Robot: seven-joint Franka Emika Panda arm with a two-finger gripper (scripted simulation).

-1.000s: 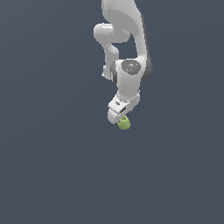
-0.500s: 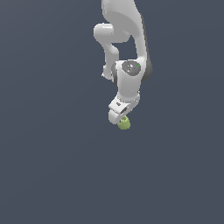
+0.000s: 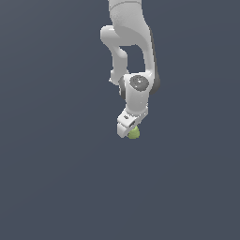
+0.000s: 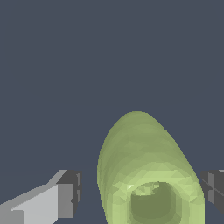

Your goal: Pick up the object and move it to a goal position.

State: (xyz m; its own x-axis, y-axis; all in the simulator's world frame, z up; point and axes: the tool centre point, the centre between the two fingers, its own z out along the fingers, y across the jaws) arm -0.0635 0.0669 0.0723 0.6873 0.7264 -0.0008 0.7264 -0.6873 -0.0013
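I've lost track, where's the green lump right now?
In the exterior view, the lump sits just below centre, under the tip of the claw; the wrist view shows it between the fingers.

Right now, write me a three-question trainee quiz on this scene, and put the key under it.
1. True or false: the claw is carrying a red cube high above the floor.
2. Multiple choice: in the wrist view, the yellow-green lump lies A) between the two fingers, B) outside both fingers, C) out of the picture.
3. Short answer: in the wrist view, does the light-grey finger touch the lump?

Key
1. False. The only thing at the claw is a yellow-green lump.
2. A.
3. No. A strip of dark floor shows between them.
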